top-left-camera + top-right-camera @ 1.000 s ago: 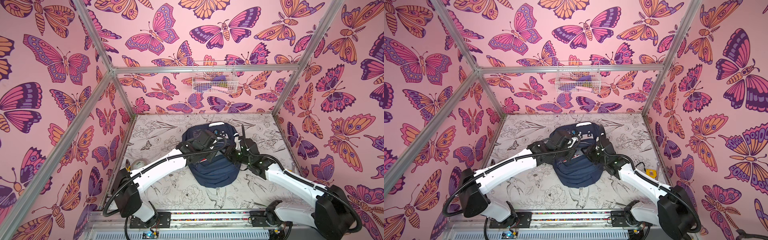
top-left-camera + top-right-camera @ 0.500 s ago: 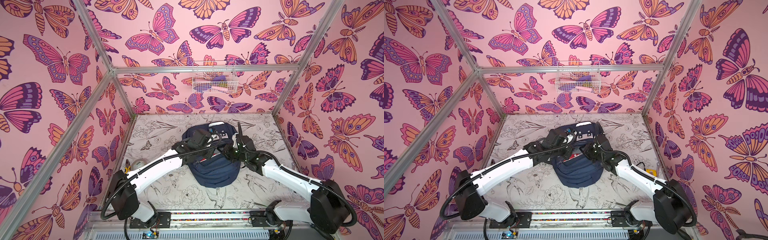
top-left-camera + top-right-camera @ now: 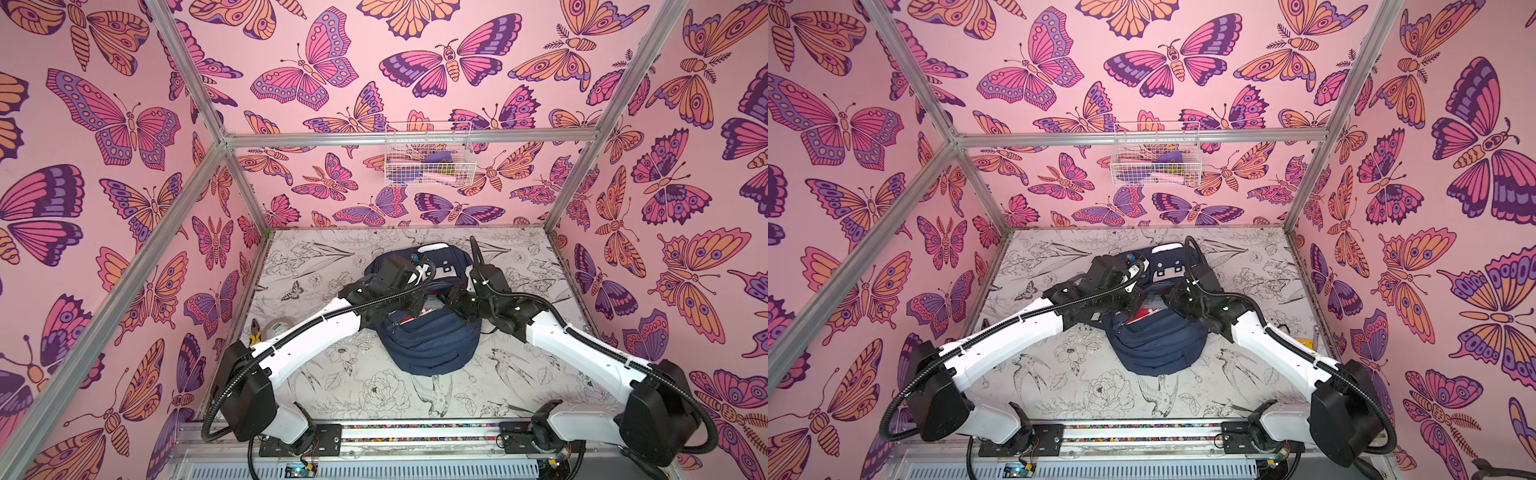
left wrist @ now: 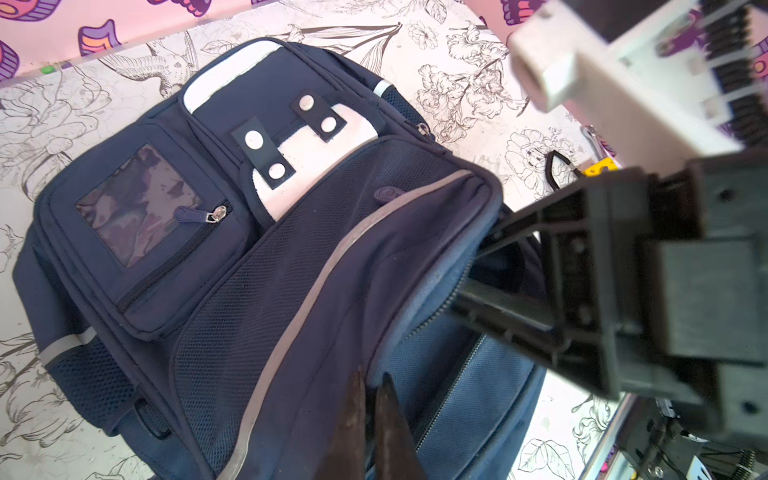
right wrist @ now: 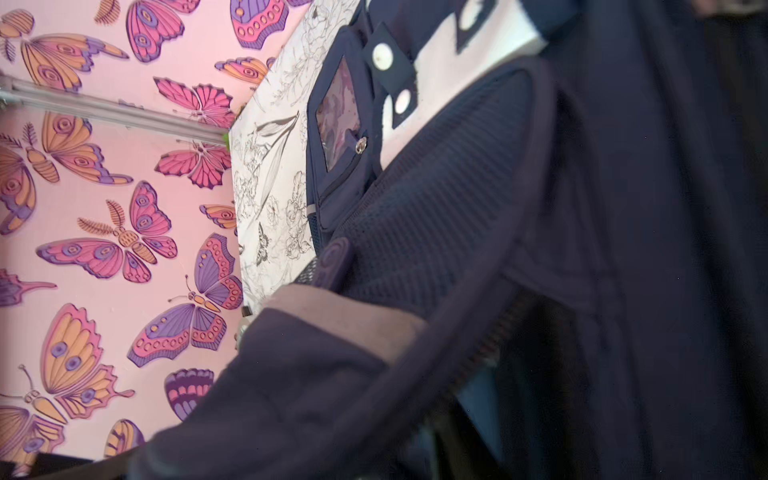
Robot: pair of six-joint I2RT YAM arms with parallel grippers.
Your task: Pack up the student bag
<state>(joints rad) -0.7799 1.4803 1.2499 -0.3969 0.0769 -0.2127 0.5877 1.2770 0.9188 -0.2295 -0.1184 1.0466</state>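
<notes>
Loading of the main compartment is, we judge, the step in hand. The student bag [image 3: 432, 349] lies mid-table [image 3: 353, 386], our left gripper [image 4: 371, 399] pinched together on its raised flap, our right gripper [image 4: 469, 270] in the mouth, jaws slightly apart, tips hidden. Next we should draw the right arm clear of the zipper before letting the flap drop.

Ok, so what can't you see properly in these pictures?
Inside the student bag: in both top views the left arm and right arm cover most of its opening; only a red and white bit shows.
The right gripper: its tips are hidden behind the bag's flap in the left wrist view.
The wire basket: contents too small to name in both top views.
Right wrist view: blurred bag fabric fills much of it.
</notes>
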